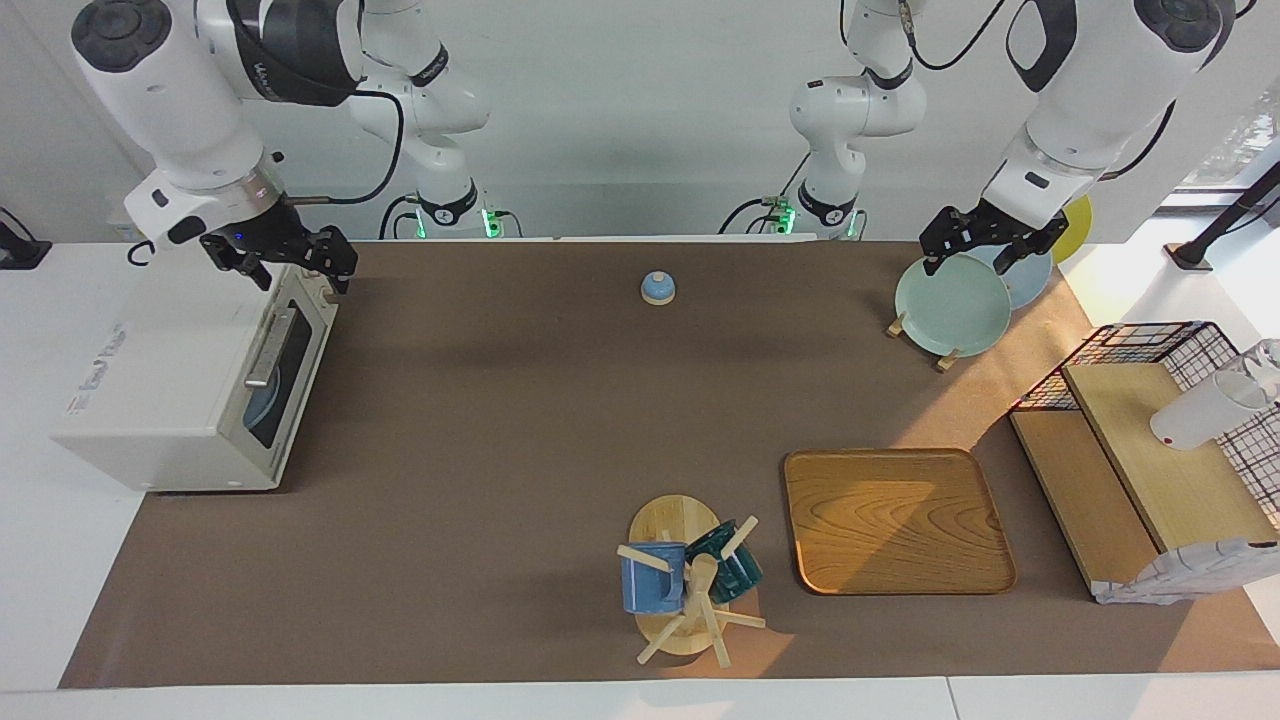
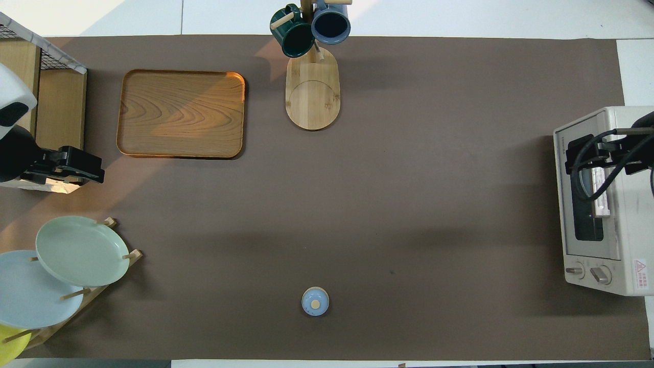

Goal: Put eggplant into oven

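The off-white oven (image 1: 150,380) stands at the right arm's end of the table, its dark glass door (image 1: 275,375) shut and the silver handle along the door's top. It also shows in the overhead view (image 2: 613,230). No eggplant shows in either view. My right gripper (image 1: 290,262) hovers over the oven's corner nearest the robots, above the door's top edge; in the overhead view (image 2: 598,153) it covers part of the door. My left gripper (image 1: 985,250) hangs above the plate rack, and in the overhead view (image 2: 84,168) it sits beside the wire shelf. Neither holds anything I can see.
A plate rack holds a green plate (image 1: 952,303), a blue one and a yellow one. A small blue domed knob (image 1: 658,288) sits mid-table near the robots. A wooden tray (image 1: 895,520), a mug tree (image 1: 690,580) with two mugs, and a wire shelf (image 1: 1160,420) stand farther out.
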### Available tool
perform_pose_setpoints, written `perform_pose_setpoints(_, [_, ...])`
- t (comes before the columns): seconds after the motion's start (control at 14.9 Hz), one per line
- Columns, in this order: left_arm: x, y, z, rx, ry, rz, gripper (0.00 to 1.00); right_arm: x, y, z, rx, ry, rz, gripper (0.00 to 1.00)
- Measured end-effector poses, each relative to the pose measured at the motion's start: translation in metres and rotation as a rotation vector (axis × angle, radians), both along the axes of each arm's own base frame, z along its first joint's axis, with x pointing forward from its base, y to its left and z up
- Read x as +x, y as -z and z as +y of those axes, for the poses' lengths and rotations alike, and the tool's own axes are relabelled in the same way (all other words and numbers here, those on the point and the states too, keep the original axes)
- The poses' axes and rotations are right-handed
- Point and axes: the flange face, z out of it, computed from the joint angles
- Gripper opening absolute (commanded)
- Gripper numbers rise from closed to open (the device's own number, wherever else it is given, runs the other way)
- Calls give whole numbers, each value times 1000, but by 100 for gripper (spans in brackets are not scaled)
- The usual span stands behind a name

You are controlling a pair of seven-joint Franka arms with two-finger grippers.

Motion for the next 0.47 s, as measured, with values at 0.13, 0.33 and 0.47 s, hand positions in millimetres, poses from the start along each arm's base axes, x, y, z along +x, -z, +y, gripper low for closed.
perform_pose_setpoints(0.13, [0,0,0,0,0,0,100,0,0,-5,0,6,-1,100])
perform_pose_setpoints(0.33, [0,0,0,0,0,0,100,0,-1,-9,0,13,-1,100])
perform_pose_setpoints(0.47, [0,0,0,0,0,0,100,-1,-1,-18,1,30,-1,100])
